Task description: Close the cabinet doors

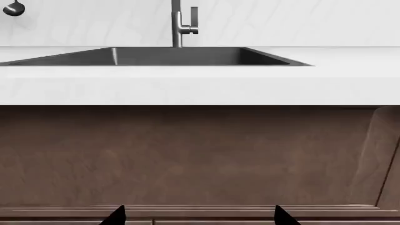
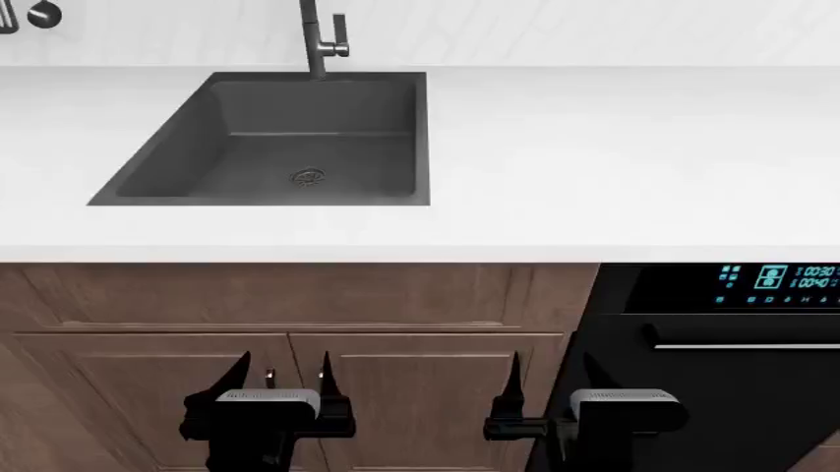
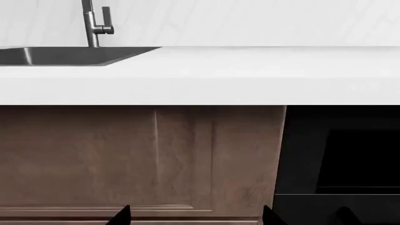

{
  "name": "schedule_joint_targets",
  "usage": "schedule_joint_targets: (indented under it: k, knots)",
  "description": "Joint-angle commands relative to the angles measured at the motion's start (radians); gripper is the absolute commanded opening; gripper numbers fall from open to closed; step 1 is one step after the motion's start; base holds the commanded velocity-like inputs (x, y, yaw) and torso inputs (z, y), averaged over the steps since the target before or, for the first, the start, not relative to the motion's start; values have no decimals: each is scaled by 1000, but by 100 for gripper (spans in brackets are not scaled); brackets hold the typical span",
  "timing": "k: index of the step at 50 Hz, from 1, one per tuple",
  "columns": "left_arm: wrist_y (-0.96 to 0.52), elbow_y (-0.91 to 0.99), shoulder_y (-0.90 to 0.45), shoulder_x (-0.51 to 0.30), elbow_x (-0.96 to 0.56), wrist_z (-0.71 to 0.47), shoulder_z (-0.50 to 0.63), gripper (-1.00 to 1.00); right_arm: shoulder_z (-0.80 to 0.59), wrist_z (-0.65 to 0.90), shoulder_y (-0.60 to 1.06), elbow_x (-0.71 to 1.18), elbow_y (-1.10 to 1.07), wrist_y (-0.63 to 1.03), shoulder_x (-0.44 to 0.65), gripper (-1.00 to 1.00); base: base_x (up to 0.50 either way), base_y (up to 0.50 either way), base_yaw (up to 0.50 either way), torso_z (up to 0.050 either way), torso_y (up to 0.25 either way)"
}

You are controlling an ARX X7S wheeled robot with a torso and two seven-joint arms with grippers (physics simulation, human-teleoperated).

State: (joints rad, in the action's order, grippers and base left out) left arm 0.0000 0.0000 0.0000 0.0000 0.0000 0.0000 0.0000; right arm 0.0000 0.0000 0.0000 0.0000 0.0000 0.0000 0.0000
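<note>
Under the sink, two brown cabinet doors, the left door [image 2: 145, 393] and the right door [image 2: 434, 403], meet at a centre seam with two small handles [image 2: 270, 376]. In the head view both look flush with the frame. My left gripper [image 2: 282, 379] is open just in front of the seam, holding nothing. My right gripper [image 2: 552, 379] is open at the right door's outer edge, beside the oven. The left wrist view shows the left gripper [image 1: 199, 216] facing the fixed brown panel [image 1: 187, 159] above the doors. The right wrist view shows the right gripper [image 3: 196, 216] likewise.
A white countertop [image 2: 630, 157] overhangs the cabinet, with a dark sink [image 2: 282, 147] and faucet [image 2: 319, 39]. A black oven [image 2: 722, 374] with a lit display stands to the right. A slanted brown edge [image 2: 27, 413] shows at lower left; I cannot tell what it is.
</note>
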Motion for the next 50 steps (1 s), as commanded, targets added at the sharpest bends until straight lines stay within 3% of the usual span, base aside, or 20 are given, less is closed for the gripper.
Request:
schedule_joint_targets:
  k: [1, 4, 7, 14, 20, 37, 50]
  knots:
    - [38, -33, -9, -23, 19, -23, 30, 100, -27, 42, 9, -20, 28, 1, 16, 100, 0, 0, 0, 0, 0]
    - [85, -56, -17, -32, 28, -45, 47, 100, -32, 73, 24, -11, 66, -3, 25, 100, 0, 0, 0, 0, 0]
    - [84, -94, -30, -40, 39, -61, 63, 100, -69, 173, 57, -138, 115, 80, 37, 100, 0, 0, 0, 0, 0]
    - [51, -52, -38, -50, -9, -57, 72, 100, -62, 172, 21, -75, 8, 46, 48, 100, 0, 0, 0, 0, 0]
    - [11, 157, -64, -62, -21, -84, 67, 100, -71, 169, 9, -75, -212, 102, 68, 100, 0, 0, 0, 0, 0]
    - [-325, 705, -409, -92, -65, -152, 42, 100, -13, 163, 275, -2, -695, 334, 92, 100, 0, 0, 0, 0, 0]
    - [-344, 795, -473, -150, -109, -134, 17, 100, 17, 173, 465, 63, -943, 540, 107, 100, 0, 0, 0, 0, 0]
